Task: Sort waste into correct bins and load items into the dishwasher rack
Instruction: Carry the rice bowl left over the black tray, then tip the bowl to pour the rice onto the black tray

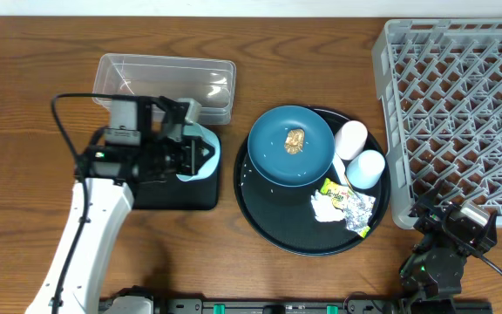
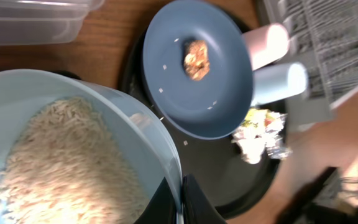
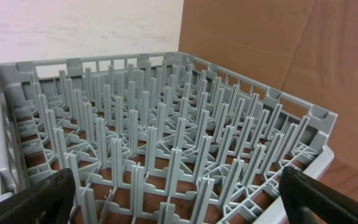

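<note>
My left gripper [image 1: 192, 159] is shut on the rim of the pale-blue bowl [image 1: 209, 150], held tilted over the shallow black tray [image 1: 181, 196]. In the left wrist view the bowl [image 2: 129, 124] is full of white rice [image 2: 61, 162], with the jaws [image 2: 180, 200] pinching its rim. The dark-blue plate [image 1: 290, 146] carries a brown food lump [image 1: 295, 139] and sits on a round black tray [image 1: 277, 231]. Beside it lie a white cup [image 1: 350, 139], a light-blue cup [image 1: 366, 168], a yellow-green wrapper [image 1: 332, 187], foil [image 1: 361, 210] and tissue [image 1: 324, 208]. My right gripper [image 3: 182, 208] is open and empty before the grey rack [image 3: 166, 137]. A thin white-and-brown utensil shows between the plate and the cups.
The clear plastic tub [image 1: 166, 80] stands behind the black tray, empty. The grey rack [image 1: 460, 113] fills the right side of the table. My right arm [image 1: 450, 228] rests at the rack's near corner, by the table's front edge.
</note>
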Controlling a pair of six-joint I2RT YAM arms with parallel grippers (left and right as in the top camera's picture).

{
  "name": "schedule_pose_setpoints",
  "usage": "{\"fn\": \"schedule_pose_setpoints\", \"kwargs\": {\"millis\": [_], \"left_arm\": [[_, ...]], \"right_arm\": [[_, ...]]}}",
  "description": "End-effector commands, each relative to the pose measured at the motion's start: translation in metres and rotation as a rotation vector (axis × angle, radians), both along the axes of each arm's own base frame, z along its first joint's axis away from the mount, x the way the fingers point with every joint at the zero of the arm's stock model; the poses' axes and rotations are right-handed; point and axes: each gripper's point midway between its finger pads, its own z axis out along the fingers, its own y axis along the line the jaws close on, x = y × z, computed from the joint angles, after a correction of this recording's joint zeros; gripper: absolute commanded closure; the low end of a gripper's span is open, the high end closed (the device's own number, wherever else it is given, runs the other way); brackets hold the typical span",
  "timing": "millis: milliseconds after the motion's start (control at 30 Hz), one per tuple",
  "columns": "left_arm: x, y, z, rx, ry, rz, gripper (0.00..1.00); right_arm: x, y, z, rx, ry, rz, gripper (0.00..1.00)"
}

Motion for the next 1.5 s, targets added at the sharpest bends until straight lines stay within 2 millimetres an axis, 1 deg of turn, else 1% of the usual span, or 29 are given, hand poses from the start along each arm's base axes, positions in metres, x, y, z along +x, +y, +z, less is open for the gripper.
{"fn": "schedule_pose_setpoints", "kwargs": {"millis": [0,300,367,467,533,667,733,900,1000,1200,1267,1333,1400,1467], "left_arm": [[-0.003,-0.003,0.009,-0.151,0.013,-0.053,0.94],[-0.004,0.026,-0.019,-0.274,0.118,0.036,0.94],[-0.003,0.030,-0.017,-0.326,0.112,0.035,0.94],[-0.002,0.035,-0.009,-0.434,0.092,0.021,0.94],[-0.001,0.040,-0.011,-0.474,0.095,0.031,0.94],[0.002,0.052,-0.029,-0.510,0.157,0.086,0.94],[0.001,0.054,-0.033,-0.554,0.183,0.097,0.94],[0.005,0.058,-0.034,-0.640,0.201,0.108,0.94],[0.006,0.057,-0.029,-0.674,0.182,0.094,0.94],[0.007,0.057,-0.028,-0.678,0.179,0.092,0.94],[0.006,0.057,-0.025,-0.699,0.174,0.087,0.94],[0.007,0.055,-0.016,-0.745,0.156,0.070,0.94],[0.010,0.059,-0.016,-0.735,0.125,0.068,0.94],[0.012,0.063,-0.016,-0.743,0.137,0.090,0.94]], "right_arm": [[-0.001,-0.001,-0.001,-0.005,0.009,-0.012,0.01],[-0.001,-0.001,-0.001,-0.005,0.009,-0.011,0.01],[-0.001,-0.001,-0.001,-0.005,0.009,-0.011,0.01],[-0.001,-0.001,-0.001,-0.005,0.009,-0.011,0.01],[-0.001,-0.001,-0.001,-0.005,0.009,-0.011,0.01],[-0.001,-0.001,-0.001,-0.005,0.009,-0.012,0.01],[-0.001,-0.001,-0.001,-0.005,0.009,-0.012,0.01],[-0.001,-0.001,-0.001,-0.005,0.009,-0.011,0.01],[-0.001,-0.001,-0.001,-0.005,0.009,-0.012,0.01],[-0.001,-0.001,-0.001,-0.005,0.009,-0.012,0.01],[-0.001,-0.001,-0.001,-0.005,0.009,-0.011,0.01],[-0.001,-0.001,-0.001,-0.005,0.009,-0.012,0.01],[-0.001,-0.001,-0.001,-0.005,0.009,-0.011,0.01],[-0.001,-0.001,-0.001,-0.005,0.009,-0.011,0.01]]}}
